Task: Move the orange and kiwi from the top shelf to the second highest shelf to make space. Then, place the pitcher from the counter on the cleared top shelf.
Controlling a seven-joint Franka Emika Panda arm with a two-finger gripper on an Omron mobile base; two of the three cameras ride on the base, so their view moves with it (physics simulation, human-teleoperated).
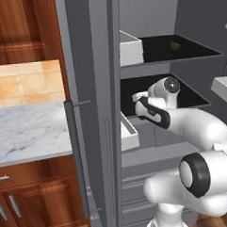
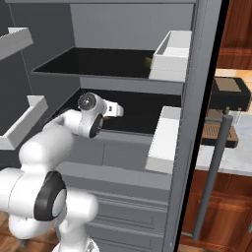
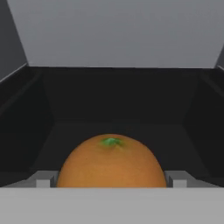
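Note:
The orange (image 3: 111, 162), round with a green stem spot, sits large between the two pale fingertips (image 3: 43, 179) of my gripper (image 3: 112, 180), which is shut on it. My arm reaches into the open fridge, and the hand (image 1: 142, 97) (image 2: 117, 110) is over the second highest shelf (image 1: 192, 96) (image 2: 145, 113) (image 3: 112, 118), a black board. The top shelf (image 1: 187, 48) (image 2: 93, 61) is above it. A small brownish kiwi (image 1: 174, 45) (image 2: 147, 61) lies there, partly hidden behind a door bin in the right base view. The pitcher is out of view.
White door bins (image 1: 130, 47) (image 1: 128, 133) (image 2: 172, 49) (image 2: 165, 140) hang on the open fridge doors on both sides of the arm. The marbled counter (image 1: 26, 131) (image 2: 231, 157) lies beside the fridge, with a dark appliance (image 2: 229, 93) on it. Fridge drawers sit below the shelves.

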